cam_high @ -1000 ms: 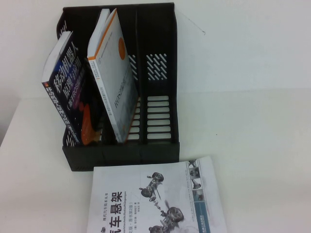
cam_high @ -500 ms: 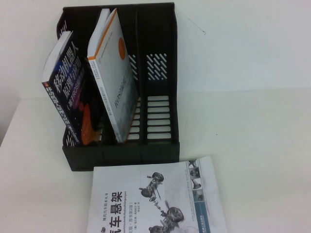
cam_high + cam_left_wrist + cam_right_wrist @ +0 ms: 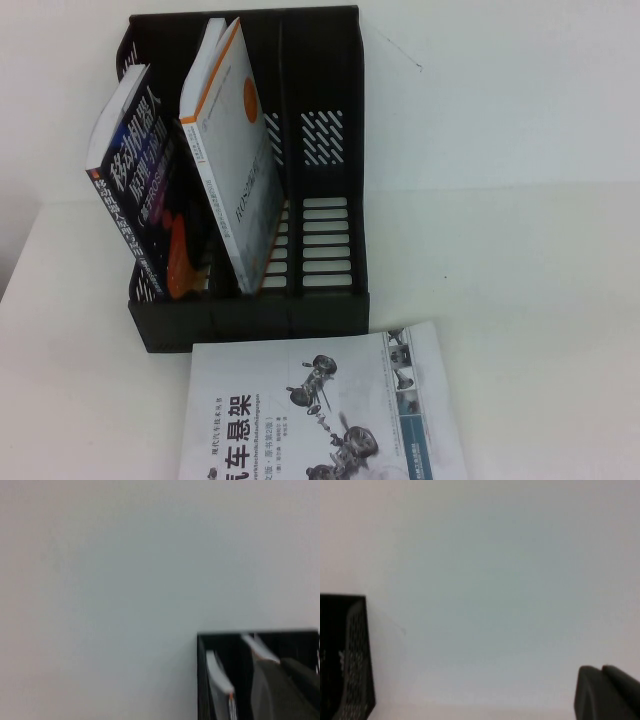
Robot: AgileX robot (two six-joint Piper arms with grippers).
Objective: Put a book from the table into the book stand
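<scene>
High view shows nothing changed over the last second: the book (image 3: 325, 410) lies flat on the table (image 3: 540, 300) just before the book stand (image 3: 320, 160), left gripper (image 3: 287, 690) closed and empty, right gripper (image 3: 607, 692) closed and empty.

You see no change from one second ago: the book (image 3: 325, 410) lies in the same place on the table (image 3: 520, 300)
</scene>
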